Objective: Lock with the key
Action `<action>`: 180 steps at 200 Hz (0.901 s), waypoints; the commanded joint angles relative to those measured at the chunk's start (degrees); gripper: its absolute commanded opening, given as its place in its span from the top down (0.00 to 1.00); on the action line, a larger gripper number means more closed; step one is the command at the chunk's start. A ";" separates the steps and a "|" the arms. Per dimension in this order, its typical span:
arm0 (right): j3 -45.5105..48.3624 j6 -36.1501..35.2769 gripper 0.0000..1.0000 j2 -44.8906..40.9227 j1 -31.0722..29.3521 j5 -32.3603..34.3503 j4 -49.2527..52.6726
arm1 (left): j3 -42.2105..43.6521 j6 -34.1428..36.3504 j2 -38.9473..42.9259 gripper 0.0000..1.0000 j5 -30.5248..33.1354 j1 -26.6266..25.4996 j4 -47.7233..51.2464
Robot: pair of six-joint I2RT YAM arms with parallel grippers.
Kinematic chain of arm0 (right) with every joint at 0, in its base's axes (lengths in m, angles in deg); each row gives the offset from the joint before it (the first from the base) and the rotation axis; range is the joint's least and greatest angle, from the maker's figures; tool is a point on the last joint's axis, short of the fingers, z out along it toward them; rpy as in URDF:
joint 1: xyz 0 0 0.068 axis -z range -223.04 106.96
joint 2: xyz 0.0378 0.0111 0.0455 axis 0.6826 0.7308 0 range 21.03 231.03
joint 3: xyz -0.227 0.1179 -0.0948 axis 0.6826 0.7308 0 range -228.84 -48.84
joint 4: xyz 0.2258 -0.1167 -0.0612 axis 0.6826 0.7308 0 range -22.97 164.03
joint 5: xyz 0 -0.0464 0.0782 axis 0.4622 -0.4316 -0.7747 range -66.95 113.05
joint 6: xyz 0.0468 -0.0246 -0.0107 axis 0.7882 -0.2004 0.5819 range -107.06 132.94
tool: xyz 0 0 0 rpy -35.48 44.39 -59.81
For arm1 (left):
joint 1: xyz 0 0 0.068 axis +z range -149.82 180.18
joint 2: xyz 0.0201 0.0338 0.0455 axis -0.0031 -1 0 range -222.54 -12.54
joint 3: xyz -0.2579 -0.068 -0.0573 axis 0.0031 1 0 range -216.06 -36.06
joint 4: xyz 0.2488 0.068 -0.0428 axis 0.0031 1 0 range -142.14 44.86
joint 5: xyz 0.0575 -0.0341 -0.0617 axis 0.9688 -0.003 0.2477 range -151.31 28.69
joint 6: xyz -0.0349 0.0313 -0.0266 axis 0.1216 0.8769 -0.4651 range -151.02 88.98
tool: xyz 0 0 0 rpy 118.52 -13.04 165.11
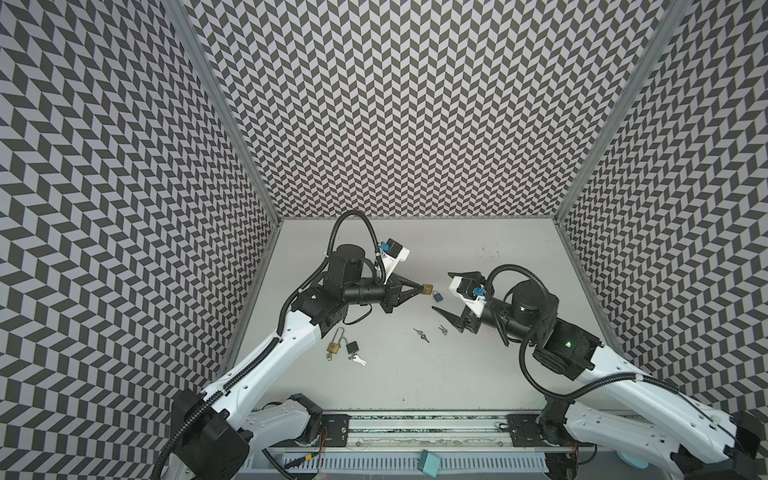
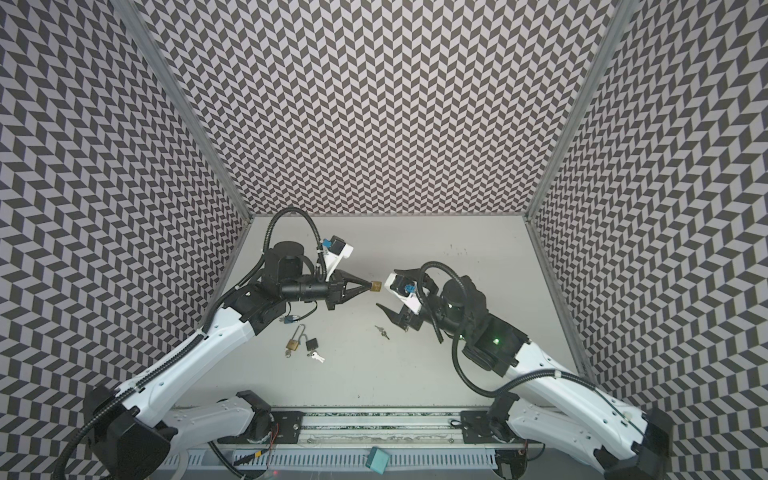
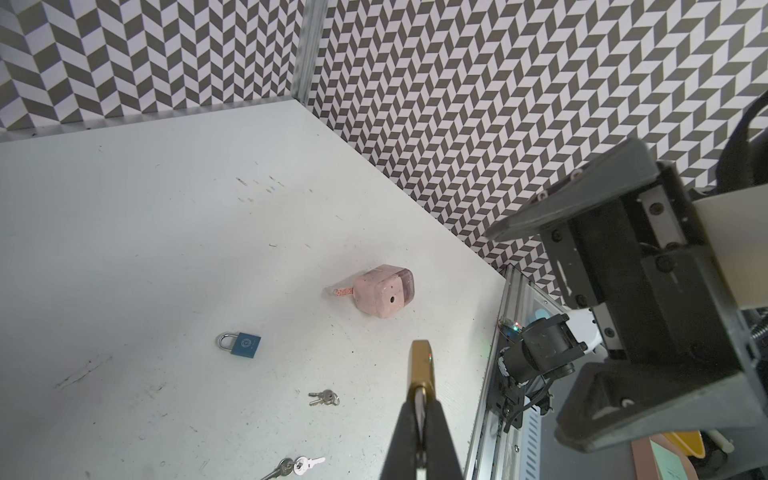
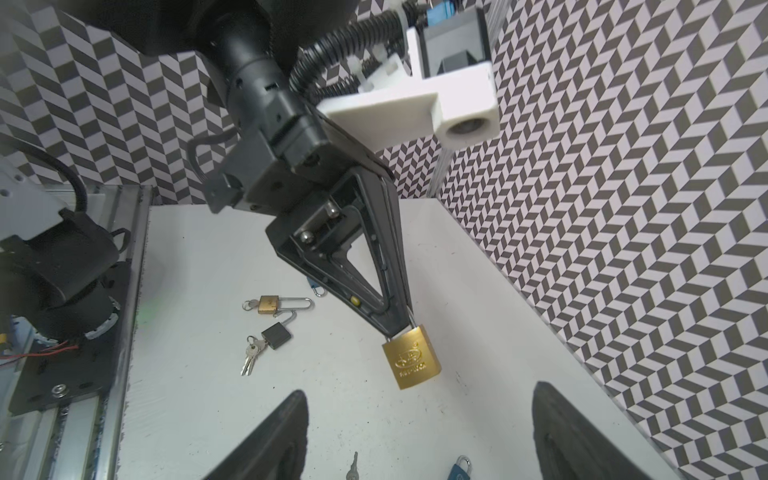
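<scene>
Above the middle of the table point(image 1: 478, 374), the padlock point(image 1: 427, 289) point(image 2: 376, 286) point(image 4: 411, 357) is held clear of the surface. My left gripper point(image 1: 419, 289) point(image 2: 368, 286) is closed tight on its shackle, and the brass body sticks out past the fingertips toward the right. I can see no key in it.

My right gripper point(image 1: 442, 291) point(image 4: 419, 436) is just right of the padlock and faces it. Its jaws are spread wide and hold nothing. One finger is on the far side and one on the near side, and neither touches the brass.

On the table below, a blue lock point(image 1: 437, 296) point(image 3: 241, 345) lies flat, just right of the padlock in a top view. Nearer to me, a key bunch point(image 1: 422, 334) point(image 2: 382, 331) lies loose by my right gripper's near finger, and a smaller key point(image 1: 442, 330) lies just right of the bunch.

Further left and nearer, beside my left arm, a long lock point(image 1: 334, 343) point(image 4: 276, 303) of brass lies with a key at its base. A black lock point(image 1: 352, 347) point(image 4: 276, 334) lies just right of it, its shackle swung open and keys at its base.

My left wrist view also shows a pink block point(image 3: 382, 297) on the table. I cannot make out what it is.
</scene>
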 commanded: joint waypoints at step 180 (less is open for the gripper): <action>-3.78 -11.26 0.56 7.17 -4.18 5.77 0.38 | -3.84 2.41 -0.26 1.00 -2.20 -2.55 1.50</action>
